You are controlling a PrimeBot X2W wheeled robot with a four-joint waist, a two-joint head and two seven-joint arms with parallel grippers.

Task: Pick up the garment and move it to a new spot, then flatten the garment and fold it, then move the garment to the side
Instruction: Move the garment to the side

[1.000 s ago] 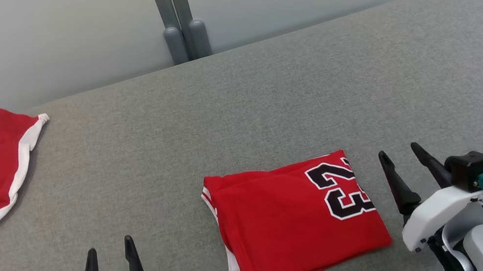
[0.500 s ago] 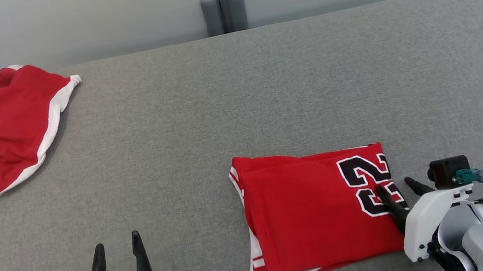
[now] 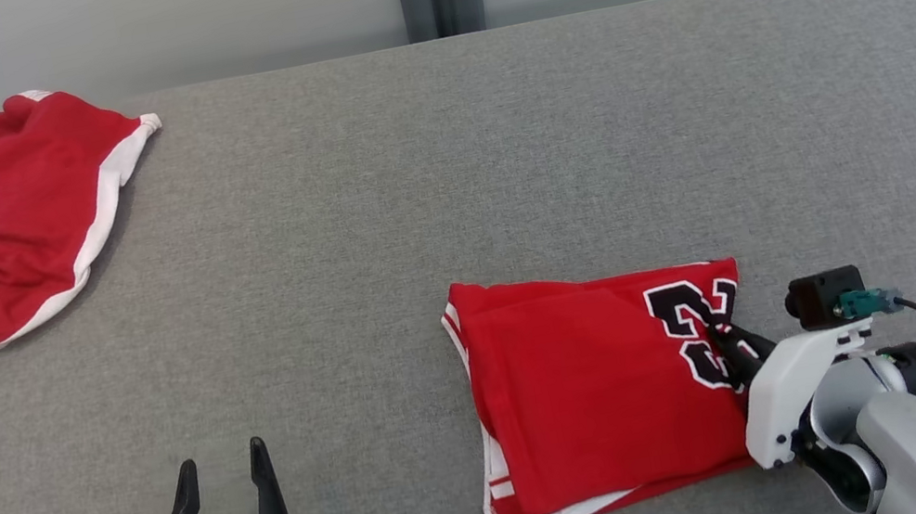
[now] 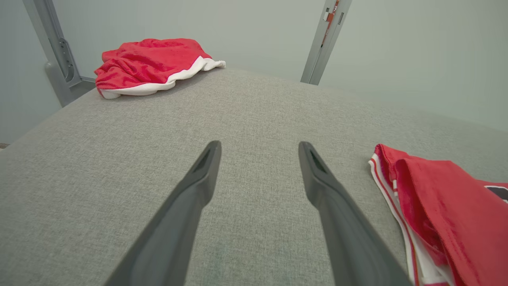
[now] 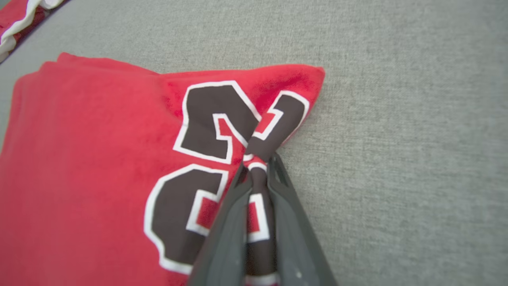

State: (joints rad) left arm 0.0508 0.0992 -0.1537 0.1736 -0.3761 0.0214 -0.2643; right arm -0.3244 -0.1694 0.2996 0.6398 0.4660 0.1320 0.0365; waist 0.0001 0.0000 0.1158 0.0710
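R end effector (image 3: pixel 725 337): jersey (image 3: pixel 593 384); shorts (image 3: pixel 15 203) apart

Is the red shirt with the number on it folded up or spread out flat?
Folded. The jersey lies as a compact rectangle, with stacked layers showing along its left edge.

Grey cloth-covered desk (image 3: pixel 495 147) with two red garments lying on it

In the head view the desk's woven grey top spans nearly the whole frame. A folded red jersey (image 3: pixel 584 385) lies flat at lower centre-right, white-striped edges stacked along its left side and a black, white-outlined number near its right edge, where the cloth is gathered into a pucker. A crumpled red garment (image 3: pixel 8 214) with white trim sits at the upper left corner, well apart.
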